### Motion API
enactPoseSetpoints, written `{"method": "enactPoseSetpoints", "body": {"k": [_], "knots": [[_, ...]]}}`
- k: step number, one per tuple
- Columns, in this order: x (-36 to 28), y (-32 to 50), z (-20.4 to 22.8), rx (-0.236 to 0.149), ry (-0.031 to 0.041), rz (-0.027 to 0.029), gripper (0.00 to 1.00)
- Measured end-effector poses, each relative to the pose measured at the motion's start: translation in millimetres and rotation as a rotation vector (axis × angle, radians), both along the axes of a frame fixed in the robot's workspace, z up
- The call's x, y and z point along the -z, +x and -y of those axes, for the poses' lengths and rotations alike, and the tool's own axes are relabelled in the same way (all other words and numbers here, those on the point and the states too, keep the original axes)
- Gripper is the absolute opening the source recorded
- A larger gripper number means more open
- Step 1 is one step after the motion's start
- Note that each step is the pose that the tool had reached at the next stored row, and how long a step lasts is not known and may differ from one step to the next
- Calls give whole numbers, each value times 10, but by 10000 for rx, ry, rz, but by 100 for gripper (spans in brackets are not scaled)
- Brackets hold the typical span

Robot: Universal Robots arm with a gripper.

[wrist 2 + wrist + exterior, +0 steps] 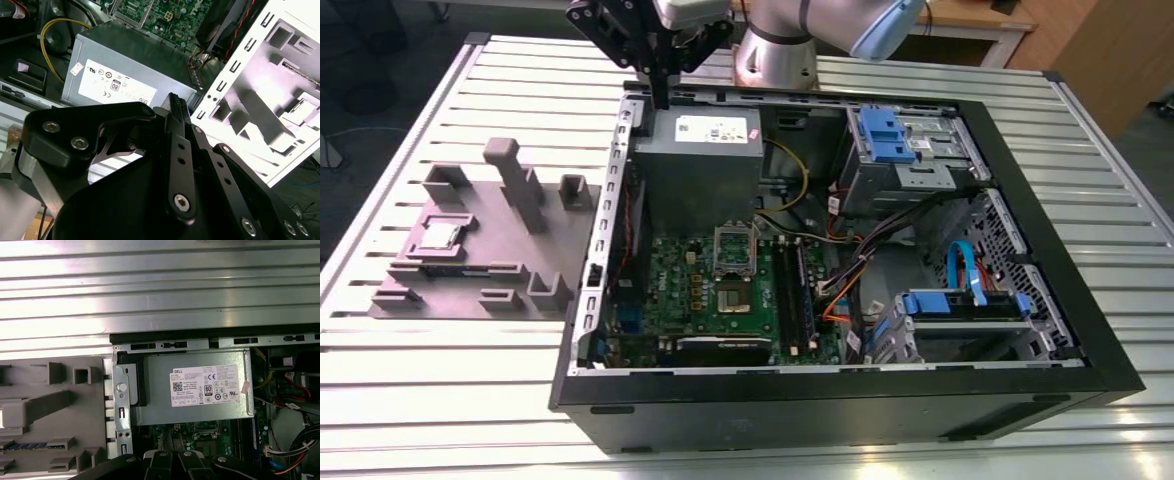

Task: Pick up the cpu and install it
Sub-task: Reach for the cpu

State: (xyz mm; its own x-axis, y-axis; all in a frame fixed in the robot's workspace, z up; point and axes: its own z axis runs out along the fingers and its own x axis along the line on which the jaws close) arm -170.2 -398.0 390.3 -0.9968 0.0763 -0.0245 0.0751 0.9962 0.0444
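The cpu, a small silvery square chip, lies in a pocket of the grey holder block on the exterior view's left, outside the computer case. My gripper hangs high over the case's far left corner, above the grey power supply, well away from the cpu. Its black fingers are shut together with nothing between them. The dark cpu socket on the green motherboard lies inside the case, with its silver frame flipped up behind it.
The open black case fills the middle of the slatted metal table. Blue drive bays, loose cables and long memory sticks crowd the inside. Upright posts rise from the holder block.
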Motion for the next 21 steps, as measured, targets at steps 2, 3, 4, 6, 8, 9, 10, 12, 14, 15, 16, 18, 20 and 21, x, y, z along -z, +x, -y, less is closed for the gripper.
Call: {"method": "enactPoseSetpoints", "body": {"k": [2,3,4,6,8,9,10,12,14,15,16,18,20,21], "knots": [[0,-16,0,0,-1,-1,10],[0,-25,0,0,0,0,10],[0,-32,0,0,-1,-1,10],[1,-43,0,-1,0,-1,10],[1,-52,-1,0,-1,0,10],[0,-55,0,-1,-1,-1,10],[1,-58,0,-1,-1,-1,10],[1,-60,0,-1,-1,0,10],[1,-64,0,0,-1,-1,10],[1,-64,0,-1,-1,-1,10],[1,-64,0,-1,-1,0,10],[1,-65,0,0,-1,0,10],[1,-68,0,0,-1,-1,10],[1,-70,0,0,-1,-1,10]]}}
